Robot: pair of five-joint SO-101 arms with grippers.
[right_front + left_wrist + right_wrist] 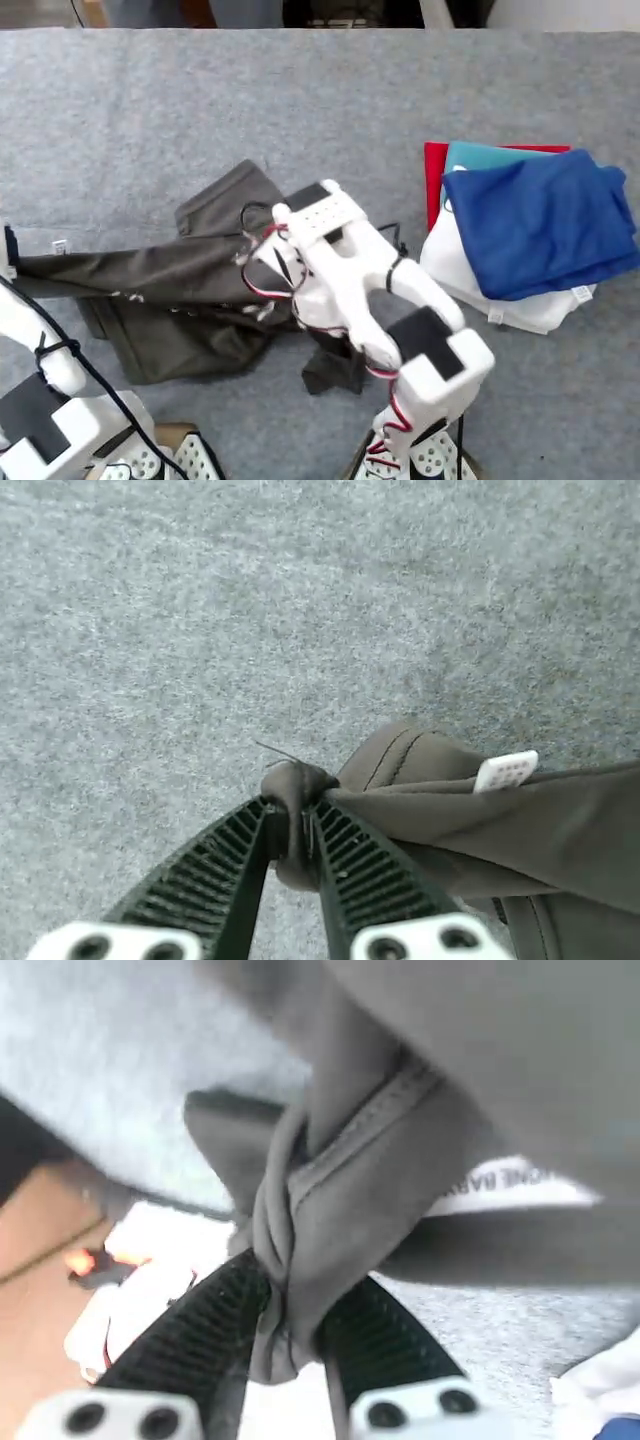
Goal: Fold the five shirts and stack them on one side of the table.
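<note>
pinching a bunched corner of the dark shirt [190, 290], the left tool [290, 832] has its ribbed fingers [225, 865] drawn almost together, with only the fold of cloth between them. in the high view this tool sits at the far left edge of the frame, and the fabric runs from it as a stretched band toward the centre. a small white tag [507, 771] shows on the hem just beside the pinched corner.

the right tool [292, 1295] is likewise clamped on a twisted wad of the same dark shirt — cloth fills the narrow gap between its black pads [205, 1325] and bulges out above them. in the high view the right arm [350, 280] reaches from the lower middle of the frame up to the centre, above the shirt's right part.

the rest of the dark shirt lies crumpled on the grey surface [300, 100], left of centre, one flap pointing up toward the middle.

at the right of the frame a stack of four folded shirts rests on the surface, well apart from the dark one: a blue shirt [540, 225] on top, a white shirt [520, 305] showing under its lower edge — and the edges of a teal shirt [480, 155] and a red shirt [434, 170] at the pile's upper left.
</note>
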